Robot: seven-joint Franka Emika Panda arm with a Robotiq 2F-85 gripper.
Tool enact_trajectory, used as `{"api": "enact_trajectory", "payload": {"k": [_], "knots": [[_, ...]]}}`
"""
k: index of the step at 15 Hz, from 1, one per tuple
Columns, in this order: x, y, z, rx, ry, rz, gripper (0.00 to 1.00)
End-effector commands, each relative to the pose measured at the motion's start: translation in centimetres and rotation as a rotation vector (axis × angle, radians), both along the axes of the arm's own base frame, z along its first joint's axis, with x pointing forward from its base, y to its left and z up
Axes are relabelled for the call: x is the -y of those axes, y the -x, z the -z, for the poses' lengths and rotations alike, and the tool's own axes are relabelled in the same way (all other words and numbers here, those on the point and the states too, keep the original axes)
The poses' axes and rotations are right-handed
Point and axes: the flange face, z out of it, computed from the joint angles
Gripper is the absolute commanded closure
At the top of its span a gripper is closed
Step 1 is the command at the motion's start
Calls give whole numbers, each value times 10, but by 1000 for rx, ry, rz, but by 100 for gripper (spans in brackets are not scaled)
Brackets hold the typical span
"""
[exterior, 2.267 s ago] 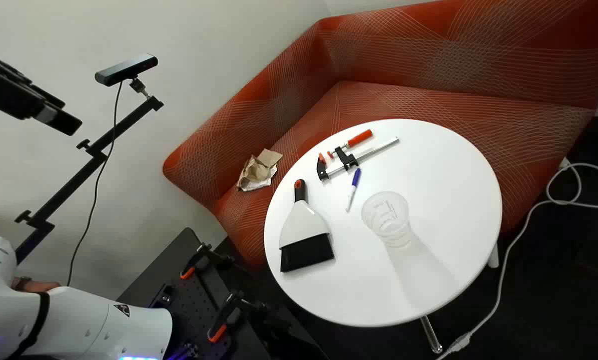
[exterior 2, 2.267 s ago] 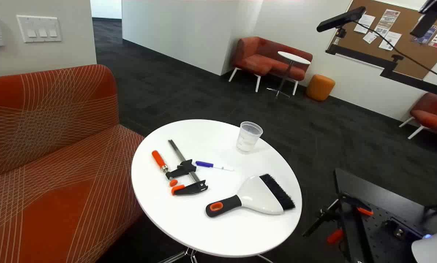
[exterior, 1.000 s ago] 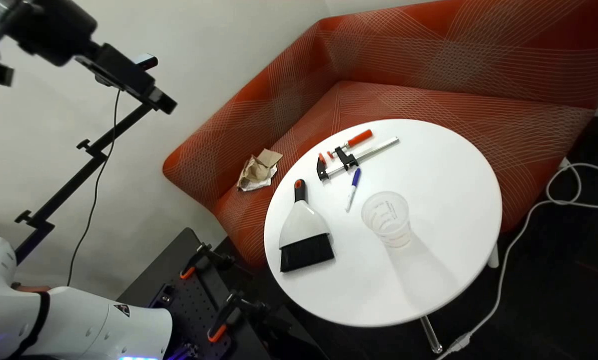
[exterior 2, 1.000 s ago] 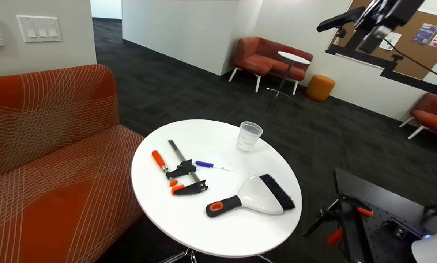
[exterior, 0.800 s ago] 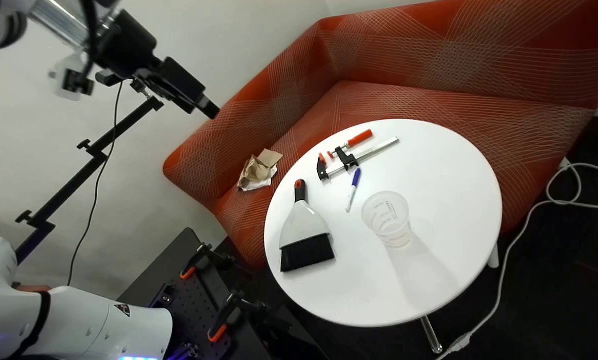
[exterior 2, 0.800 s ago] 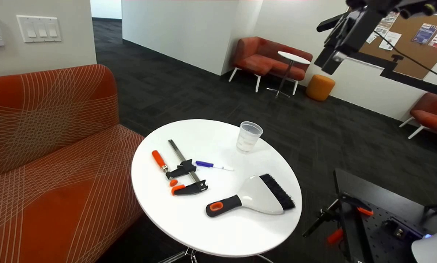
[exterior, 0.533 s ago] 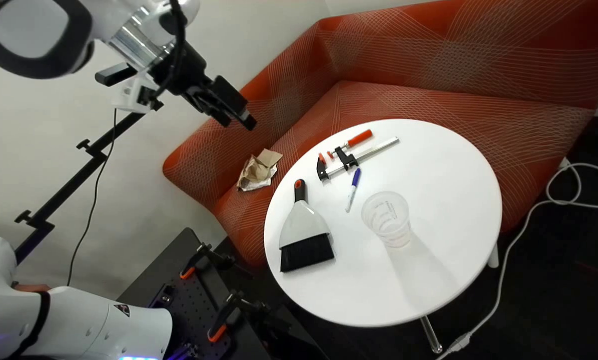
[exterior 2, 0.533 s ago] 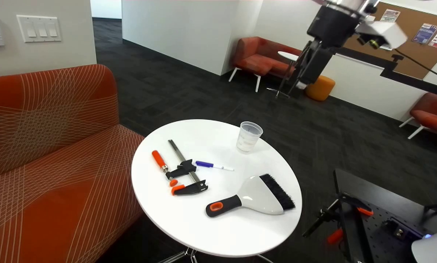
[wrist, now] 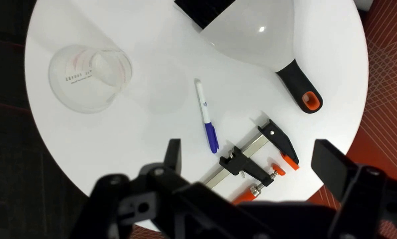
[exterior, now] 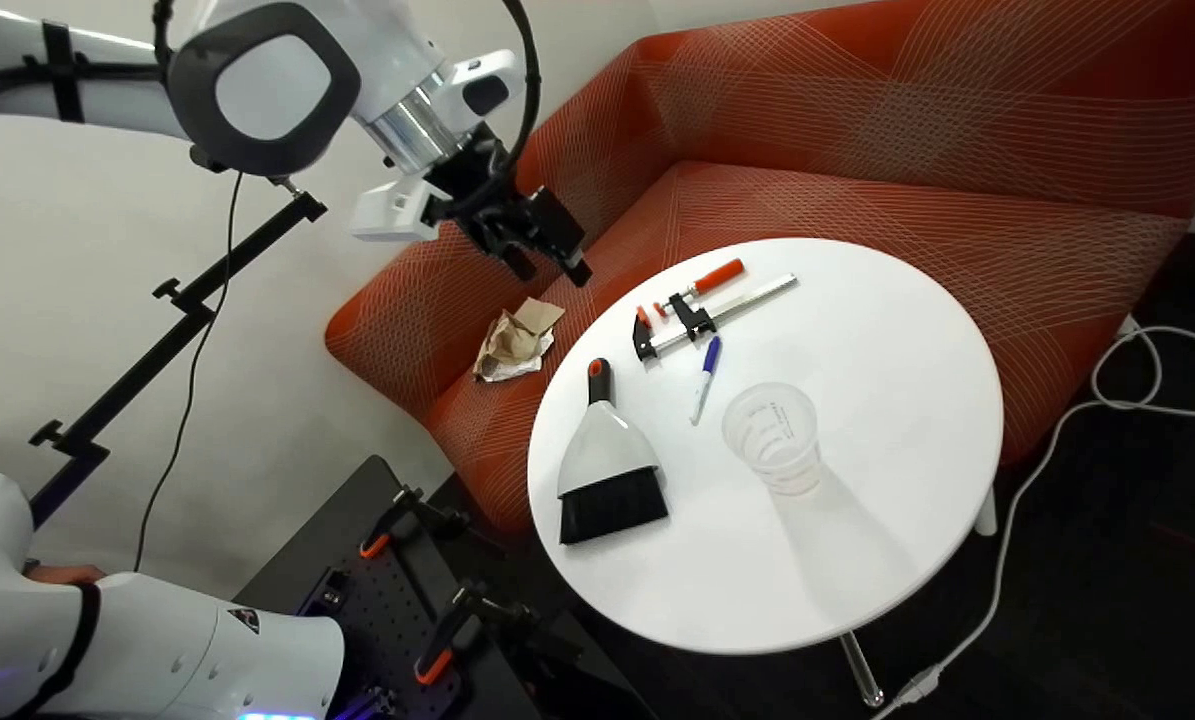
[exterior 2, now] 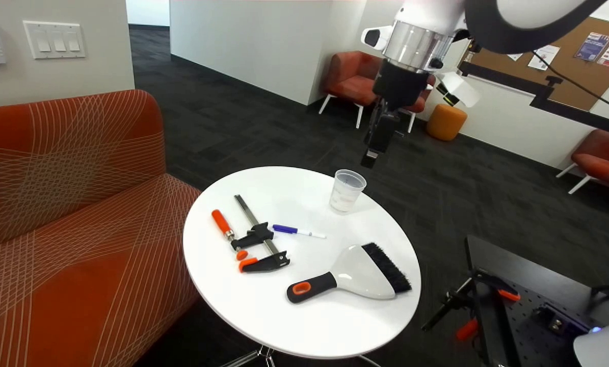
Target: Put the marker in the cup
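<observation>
A clear cup (exterior 2: 345,193) stands upright on the round white table (exterior: 712,575). Between the cup and a white hand brush (exterior 2: 364,273), its bristles black, lies a white, blue-capped marker (wrist: 205,114); an orange-handled bar clamp (exterior 2: 260,234) lies flat just beside the marker's capped end.

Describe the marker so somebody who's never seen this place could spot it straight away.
Start at the round white table beside the red sofa. On it, look for the clear cup, the bar clamp and the black-handled brush; the marker lies flat among them, one end close to the clamp. Unlike those neighbours, it is a slim white pen with a blue-purple cap.
</observation>
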Motion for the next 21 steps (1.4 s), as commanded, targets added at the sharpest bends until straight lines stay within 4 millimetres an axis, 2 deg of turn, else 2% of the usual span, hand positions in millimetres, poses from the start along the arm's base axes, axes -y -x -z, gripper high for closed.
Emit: {"api": "enact_trajectory", "payload": {"k": [1,4,8,15,21], "knots": [[-1,-2,2,-5,1,-1,0],[0,-4,1,-5,1,-1,0],[7,-23,22,89,-3,-43,0],[28,-55,89,99,-99,-116,0],[27,-84,142,37,-139,-144,0]]}}
